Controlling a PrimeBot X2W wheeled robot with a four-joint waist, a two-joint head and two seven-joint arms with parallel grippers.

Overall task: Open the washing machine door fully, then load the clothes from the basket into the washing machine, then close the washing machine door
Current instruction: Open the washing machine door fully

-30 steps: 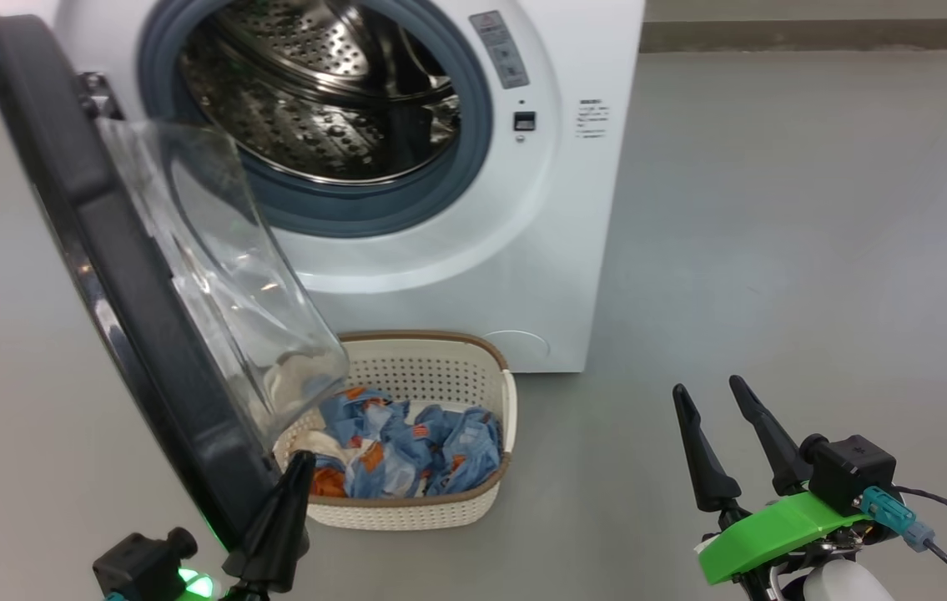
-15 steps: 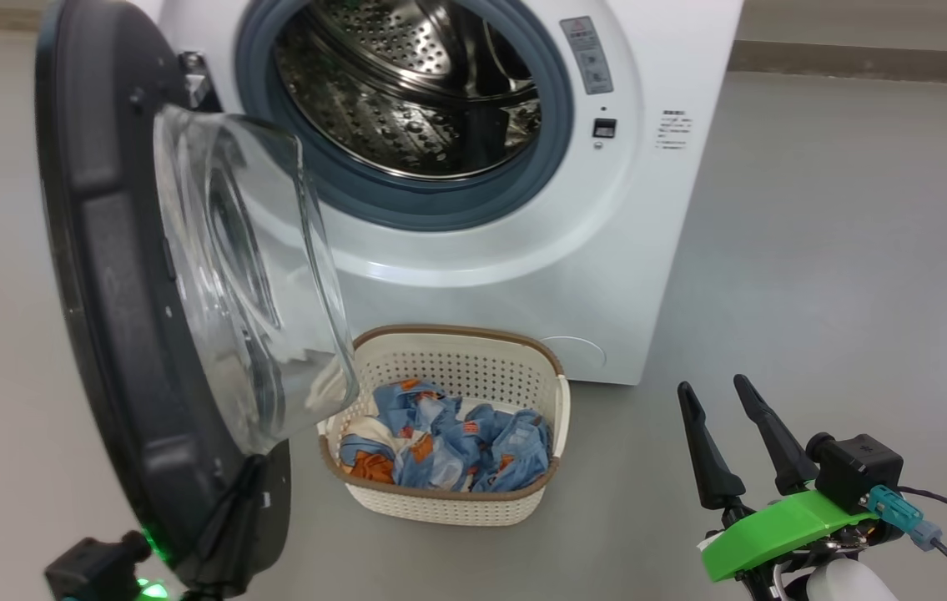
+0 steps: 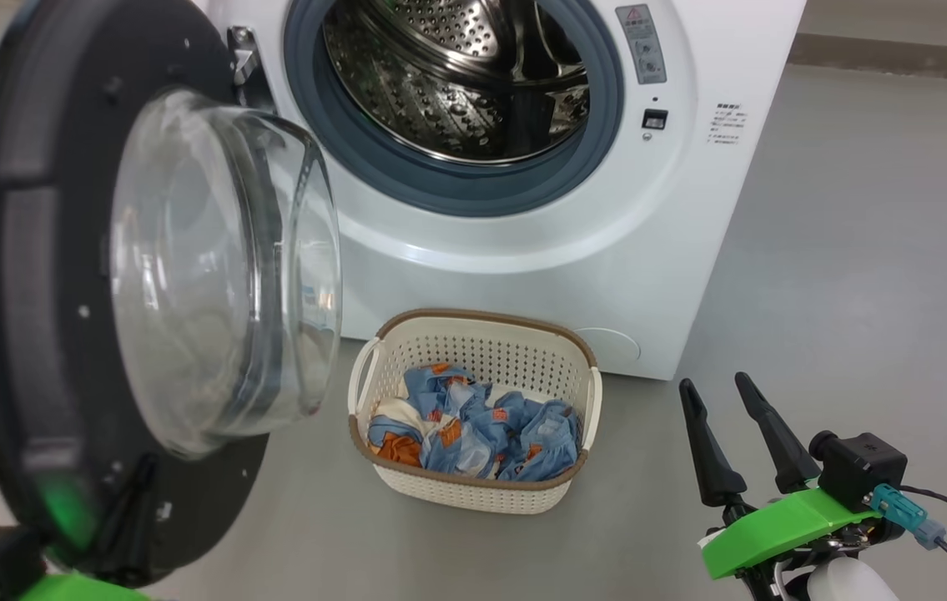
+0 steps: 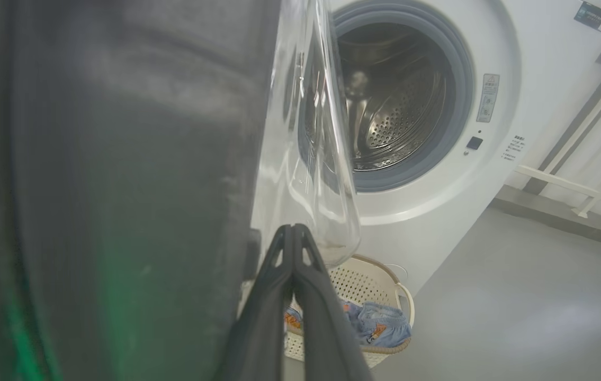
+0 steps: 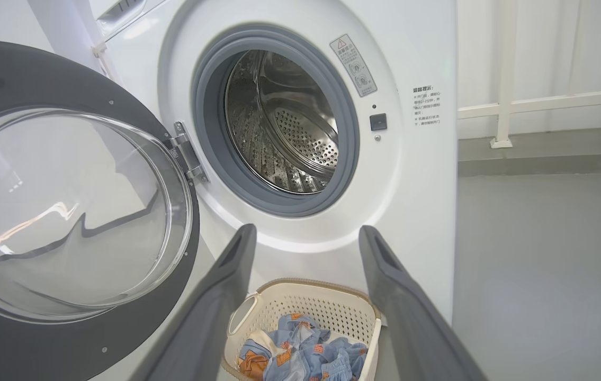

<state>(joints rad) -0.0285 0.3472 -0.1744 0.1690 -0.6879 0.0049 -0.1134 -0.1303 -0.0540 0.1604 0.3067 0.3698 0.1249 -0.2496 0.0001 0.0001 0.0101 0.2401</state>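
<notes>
Left gripper is clenched, its two dark fingers pressed flat together with nothing between them. They lie just beside the inner face of the washing machine door, tips up near the lower edge of the glass window. Whether they actually touch the door I cannot tell. Right gripper hangs released at the lower right of the head view, jaws spread, gripping nothing and well apart from everything else.

The door is swung wide open to the robot's left on its hinge, with its black rim and bulging clear window turned toward the head camera. A green glow reflects off the rim low down.

The washing machine stands behind, a white box with its round mouth uncovered. A grey rubber seal rings the perforated steel drum. On the white front, right of the mouth, sit a grey label and a small dark latch slot.

The basket sits on the grey floor just in front of the machine, below the mouth and to the right of the open door. It is cream plastic with holes and a brown rim. The clothes lie heaped inside it — crumpled light blue fabric with orange and white patches.
</notes>
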